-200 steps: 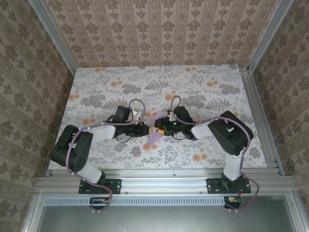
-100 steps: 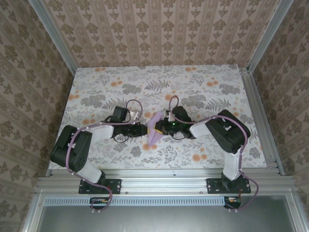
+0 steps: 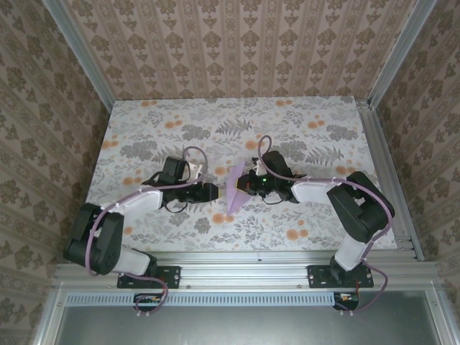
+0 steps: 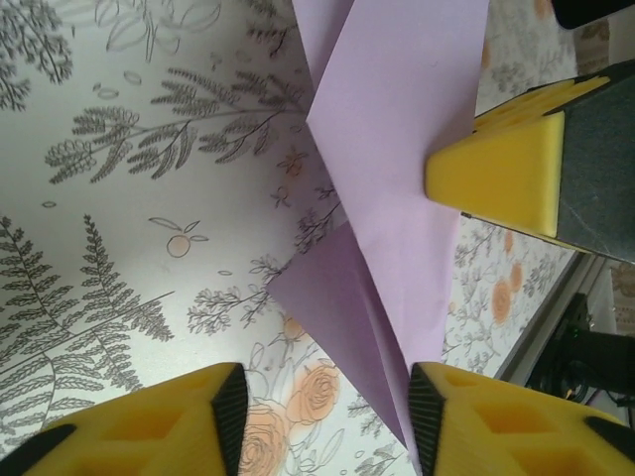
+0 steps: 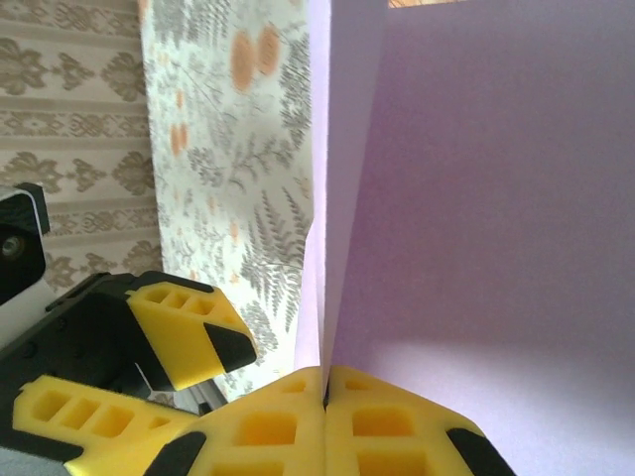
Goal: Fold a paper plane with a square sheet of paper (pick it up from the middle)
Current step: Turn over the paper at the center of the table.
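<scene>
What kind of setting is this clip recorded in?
Probably a small staged robot test booth: wallpapered panels in a metal frame surround a floral tablecloth, with the left arm and right arm bolted to a rail at its near edge.

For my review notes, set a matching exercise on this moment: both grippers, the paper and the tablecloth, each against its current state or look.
Things:
1. left gripper
2. right gripper
3. folded paper
4. tablecloth

States:
A. floral print, lying flat
B. fingers pinched together on the paper
C. plain lavender, creased
D. fingers apart

Pairs: 1-D, 2-B, 3-C, 4-A
</scene>
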`<state>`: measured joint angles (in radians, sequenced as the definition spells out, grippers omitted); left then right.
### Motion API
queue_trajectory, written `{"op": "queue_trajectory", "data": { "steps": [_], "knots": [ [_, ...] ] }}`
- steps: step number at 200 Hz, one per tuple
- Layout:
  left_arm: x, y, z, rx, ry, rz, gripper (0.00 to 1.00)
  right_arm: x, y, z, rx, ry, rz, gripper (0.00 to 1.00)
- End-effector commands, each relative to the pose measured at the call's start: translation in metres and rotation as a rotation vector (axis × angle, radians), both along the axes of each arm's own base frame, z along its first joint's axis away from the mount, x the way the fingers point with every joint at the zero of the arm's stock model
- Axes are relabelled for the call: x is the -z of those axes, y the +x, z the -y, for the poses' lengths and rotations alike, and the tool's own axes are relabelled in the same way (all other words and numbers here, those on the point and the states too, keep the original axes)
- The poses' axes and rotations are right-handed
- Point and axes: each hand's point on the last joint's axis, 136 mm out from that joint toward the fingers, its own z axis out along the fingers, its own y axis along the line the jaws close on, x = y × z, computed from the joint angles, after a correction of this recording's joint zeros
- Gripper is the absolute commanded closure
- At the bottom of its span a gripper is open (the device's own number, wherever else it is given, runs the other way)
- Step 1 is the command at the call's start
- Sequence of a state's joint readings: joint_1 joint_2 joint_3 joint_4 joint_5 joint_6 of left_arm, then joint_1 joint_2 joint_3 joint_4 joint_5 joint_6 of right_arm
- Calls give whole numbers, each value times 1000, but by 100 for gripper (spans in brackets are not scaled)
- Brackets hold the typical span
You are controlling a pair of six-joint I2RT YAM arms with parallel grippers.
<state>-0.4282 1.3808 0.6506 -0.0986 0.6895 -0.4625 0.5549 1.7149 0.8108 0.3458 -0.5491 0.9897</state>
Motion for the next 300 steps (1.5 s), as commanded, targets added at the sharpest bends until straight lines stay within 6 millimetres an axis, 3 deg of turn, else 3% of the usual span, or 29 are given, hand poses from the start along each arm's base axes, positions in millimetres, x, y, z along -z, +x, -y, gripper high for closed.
{"op": "queue_trajectory", "data": {
  "steps": [1, 43, 87, 123, 167, 206, 246, 268, 300],
  "knots": [
    [-23, 6, -3, -38, -15, 46, 44, -24, 7, 3, 12, 13, 46, 100],
    [-48, 5, 3, -91, -121, 61, 33, -58, 15, 2, 34, 112, 85, 100],
    [-58, -7, 17, -128, -222, 12, 26, -88, 22, -1, 54, 207, 122, 100],
    [-72, -10, 30, -154, -358, -6, 20, -100, 23, -3, 60, 264, 127, 100],
    [-83, -8, 36, -133, -395, 0, 24, -103, 22, -4, 64, 301, 120, 100],
    [-95, -6, 42, -107, -422, 4, 44, -103, 21, -5, 66, 326, 110, 100],
    [-97, -2, 42, -103, -423, 11, 53, -103, 21, -3, 71, 326, 109, 100],
    [-97, -2, 42, -98, -417, 10, 52, -102, 21, -2, 73, 327, 108, 100],
    [-96, -2, 42, -97, -419, -2, 41, -106, 22, 0, 76, 334, 121, 100]
  ]
}}
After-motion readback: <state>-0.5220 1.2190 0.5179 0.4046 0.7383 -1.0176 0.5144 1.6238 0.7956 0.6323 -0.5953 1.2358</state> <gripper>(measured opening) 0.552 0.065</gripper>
